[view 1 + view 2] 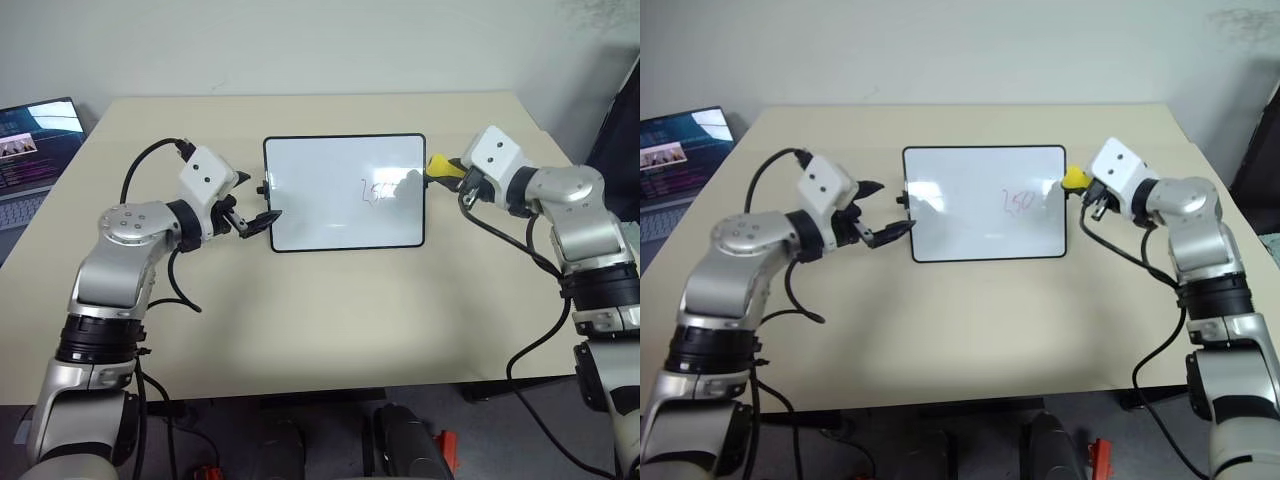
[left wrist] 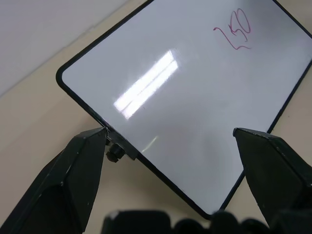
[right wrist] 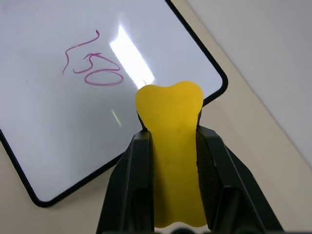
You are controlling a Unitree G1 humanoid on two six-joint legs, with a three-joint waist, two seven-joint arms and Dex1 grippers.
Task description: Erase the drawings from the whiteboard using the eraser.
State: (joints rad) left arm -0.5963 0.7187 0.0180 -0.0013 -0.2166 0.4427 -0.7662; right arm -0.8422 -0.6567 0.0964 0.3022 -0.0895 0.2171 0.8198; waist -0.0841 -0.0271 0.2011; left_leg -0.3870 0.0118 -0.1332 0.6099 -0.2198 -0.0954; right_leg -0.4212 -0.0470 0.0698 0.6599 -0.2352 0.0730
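Observation:
The whiteboard (image 1: 320, 190) lies flat at the middle of the tan table, its black frame all in view. The drawings (image 1: 380, 190) are thin reddish-purple scribbles on its right half, also seen as drawings (image 3: 92, 63) in the right wrist view. My right gripper (image 3: 171, 131) is shut on the yellow eraser (image 3: 170, 112), which it holds just past the board's right edge near the far corner. My left gripper (image 1: 255, 200) stands open at the board's left edge, its fingers either side of a small black side knob (image 2: 114, 153).
An open laptop (image 1: 35, 140) sits at the table's far left corner. A dark object (image 1: 615, 130) stands beyond the table's right side. Black cables hang from both wrists. The near half of the table (image 1: 330, 320) is bare.

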